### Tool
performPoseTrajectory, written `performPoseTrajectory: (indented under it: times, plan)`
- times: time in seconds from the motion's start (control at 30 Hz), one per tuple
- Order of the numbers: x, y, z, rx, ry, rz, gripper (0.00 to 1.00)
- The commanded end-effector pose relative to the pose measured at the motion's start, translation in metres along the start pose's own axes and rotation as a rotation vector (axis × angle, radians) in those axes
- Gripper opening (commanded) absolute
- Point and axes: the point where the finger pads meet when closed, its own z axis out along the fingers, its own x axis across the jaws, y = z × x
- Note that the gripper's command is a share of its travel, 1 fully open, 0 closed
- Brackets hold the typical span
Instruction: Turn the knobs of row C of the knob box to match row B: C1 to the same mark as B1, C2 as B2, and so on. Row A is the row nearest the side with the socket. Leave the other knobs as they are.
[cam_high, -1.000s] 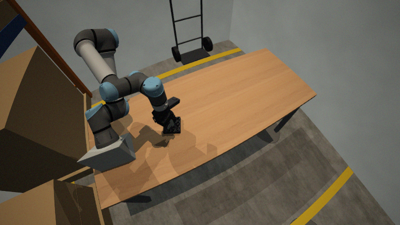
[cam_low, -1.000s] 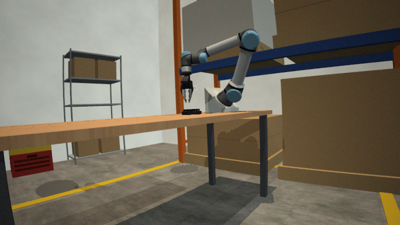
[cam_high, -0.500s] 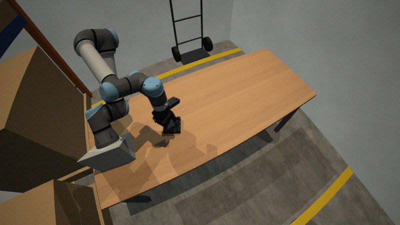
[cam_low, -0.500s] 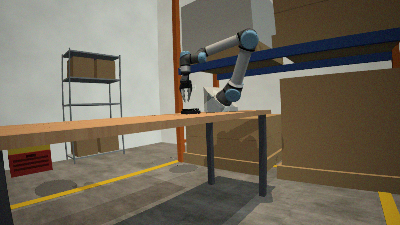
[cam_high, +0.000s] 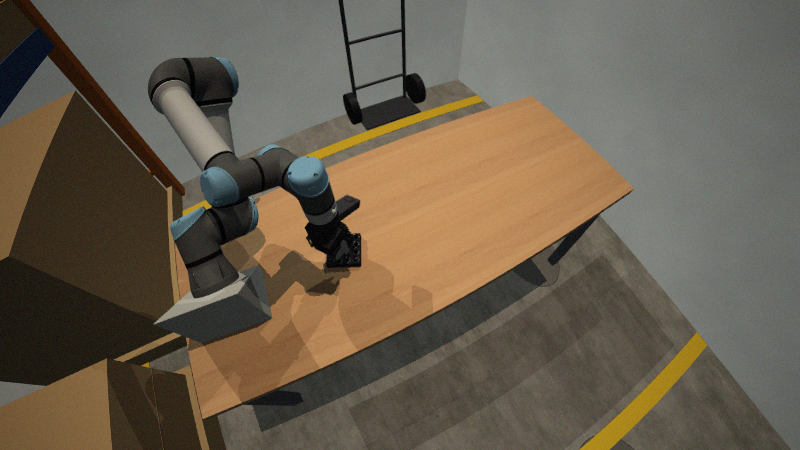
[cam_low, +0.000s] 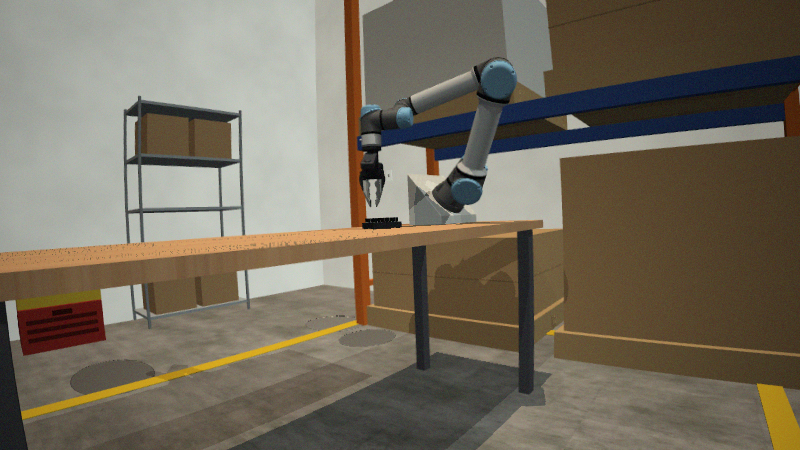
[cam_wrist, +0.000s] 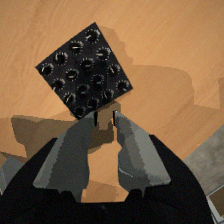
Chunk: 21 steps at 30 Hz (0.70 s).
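Flat black knob box (cam_wrist: 83, 70), white-marked knobs in rows, under narrow, empty claw (cam_wrist: 104, 117).

A hand truck (cam_high: 375, 83) leans against the wall; a grey shelf rack (cam_low: 134, 162) holds cardboard boxes (cam_low: 184, 136).

Surface (cam_high: 475, 184): wood-grain top, warm orange-brown, smooth, faint satin sheen.
Knob box (cam_wrist: 82, 67), just ahead of the pincer tips: matt black, plastic-looking; ribbed knob rims, each with a pale mark.
Pincer (cam_wrist: 105, 117): grey fingers, dull metallic look, faceted; black matt body behind.
Arm (cam_high: 193, 125) above the pincer: grey satin tube, dark matt joints, blue plastic-looking caps.
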Motion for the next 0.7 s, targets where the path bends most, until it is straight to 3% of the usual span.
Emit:
performPoseTrajectory:
  times: [0.0,0.67]
  plan:
    - [0.0,0.0,0.009,0.001,-0.004,0.0,0.11]
    - [0.001,0.0,0.031,0.001,-0.004,0.0,0.11]
